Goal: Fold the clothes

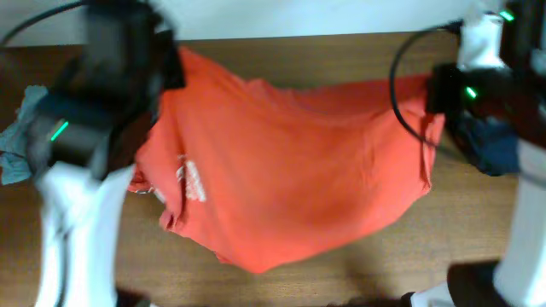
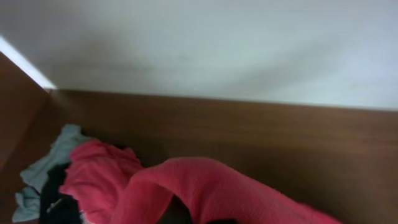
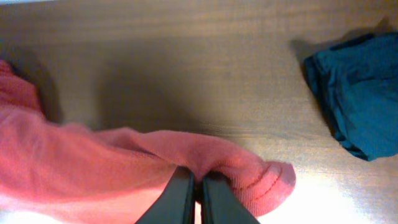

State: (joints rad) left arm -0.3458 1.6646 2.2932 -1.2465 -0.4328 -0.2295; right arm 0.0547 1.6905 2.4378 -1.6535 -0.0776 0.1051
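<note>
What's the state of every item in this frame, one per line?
T-shirt: unfolded, spread wide, wrinkled.
Right gripper: shut on the T-shirt's edge.
Left gripper: blurred, grip unclear.
Navy garment: folded into a compact shape.
Grey-green garment: crumpled, lying loose.

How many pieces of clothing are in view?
5: orange shirt in the middle, grey-green one far left, black and red ones beside it, navy one right. Others may be hidden.

No text can be read: the white lettering [image 1: 192,182] on the orange-red T-shirt [image 1: 290,170], perhaps a printed word, is too blurred.
</note>
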